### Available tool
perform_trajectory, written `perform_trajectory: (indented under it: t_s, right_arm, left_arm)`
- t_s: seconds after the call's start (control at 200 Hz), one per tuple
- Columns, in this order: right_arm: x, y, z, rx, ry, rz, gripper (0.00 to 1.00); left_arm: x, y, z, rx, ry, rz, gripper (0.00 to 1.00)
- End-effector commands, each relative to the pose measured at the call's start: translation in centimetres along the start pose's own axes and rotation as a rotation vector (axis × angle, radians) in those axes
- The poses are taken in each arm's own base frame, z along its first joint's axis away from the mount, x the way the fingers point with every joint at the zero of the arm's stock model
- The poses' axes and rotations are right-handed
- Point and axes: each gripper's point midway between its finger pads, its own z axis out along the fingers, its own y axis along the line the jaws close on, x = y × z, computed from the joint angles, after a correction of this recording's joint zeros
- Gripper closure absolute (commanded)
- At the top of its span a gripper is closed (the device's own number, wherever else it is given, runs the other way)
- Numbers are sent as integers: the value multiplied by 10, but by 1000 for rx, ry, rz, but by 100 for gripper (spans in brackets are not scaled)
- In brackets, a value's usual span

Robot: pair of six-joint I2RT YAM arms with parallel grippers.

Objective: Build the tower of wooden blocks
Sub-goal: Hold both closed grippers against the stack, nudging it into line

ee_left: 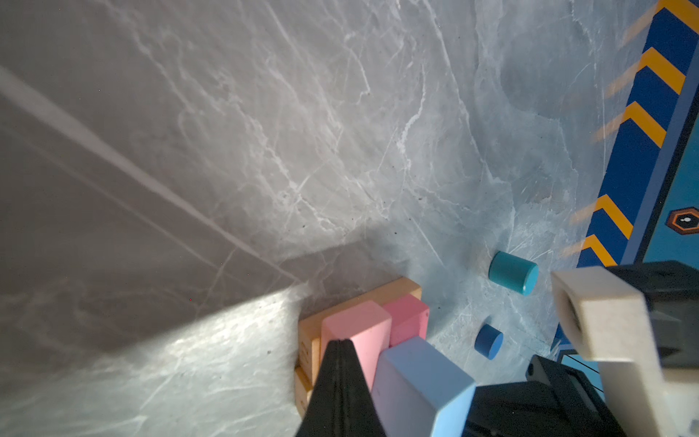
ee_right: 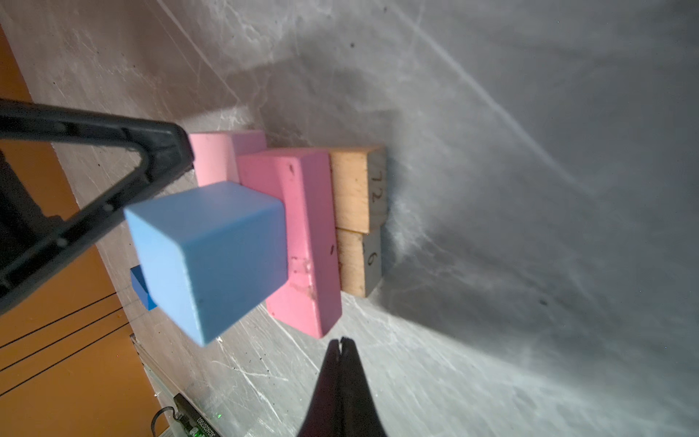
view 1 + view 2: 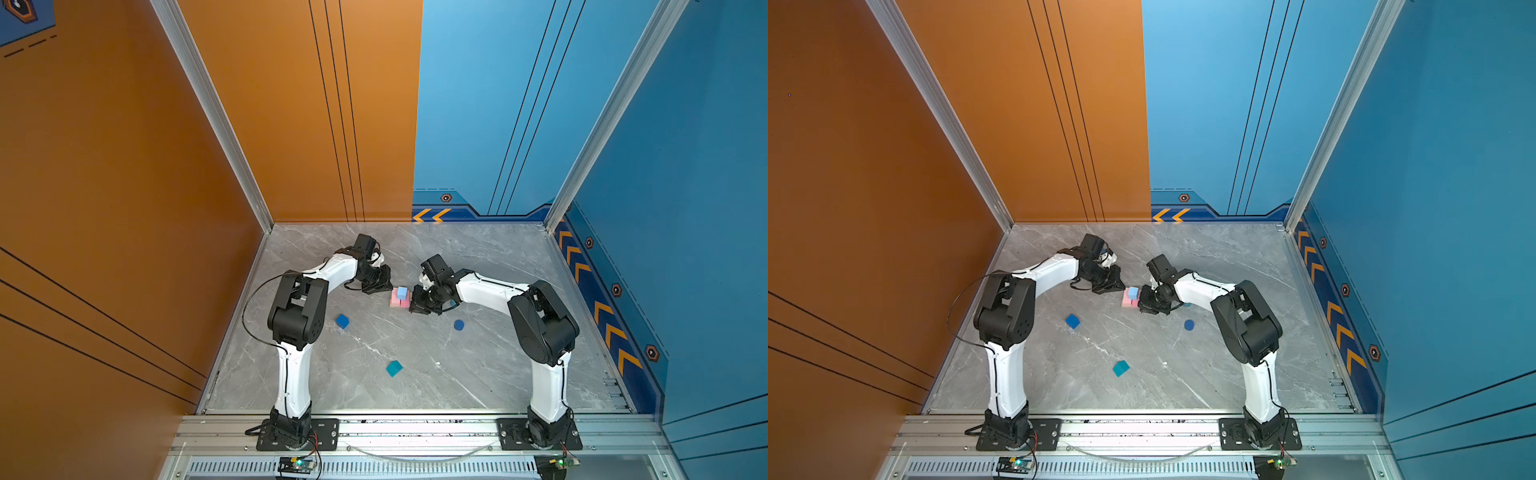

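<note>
The wood block tower (image 3: 400, 297) stands mid-table: two tan bars (image 2: 353, 189) at the bottom, two pink bars (image 2: 308, 234) across them, a light-blue cube (image 2: 212, 253) on top. My left gripper (image 1: 340, 343) is shut and empty, its tip at one pink bar's (image 1: 357, 329) end beside the light-blue cube (image 1: 420, 382). My right gripper (image 2: 342, 340) is shut and empty, its tip just short of the other pink bar's end. In both top views the grippers (image 3: 388, 286) (image 3: 415, 304) flank the tower (image 3: 1130, 297).
Loose on the marble table are a dark-blue cube (image 3: 342, 321), a teal cube (image 3: 394, 368), a dark-blue cylinder (image 3: 459, 325) and a teal cylinder (image 1: 512, 272) lying behind the right arm. Walls close in the left, back and right sides.
</note>
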Motion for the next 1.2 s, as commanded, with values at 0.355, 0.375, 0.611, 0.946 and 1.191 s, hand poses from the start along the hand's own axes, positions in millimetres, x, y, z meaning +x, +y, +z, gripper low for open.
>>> perform_trajectory:
  t_s: [0.355,0.375,0.611,0.946,1.191]
  right_arm:
    - [-8,-1,8,-3,-7,21,100]
    - [-8,0,8,-5,-8,19,100]
    - [-12,4,7,-16,-17,19,100]
    - [-14,8,7,-20,-17,13,100]
    - [-13,3,-2,-4,-26,17,100]
  left_arm:
    - [1,-9,-10,7,-4,18,94]
    - [2,-9,-10,7,-4,19,94]
    - [1,-12,-14,11,-13,24,93]
    - [0,-16,-20,17,-25,31,93]
    - [-2,-22,-28,25,-43,42,90]
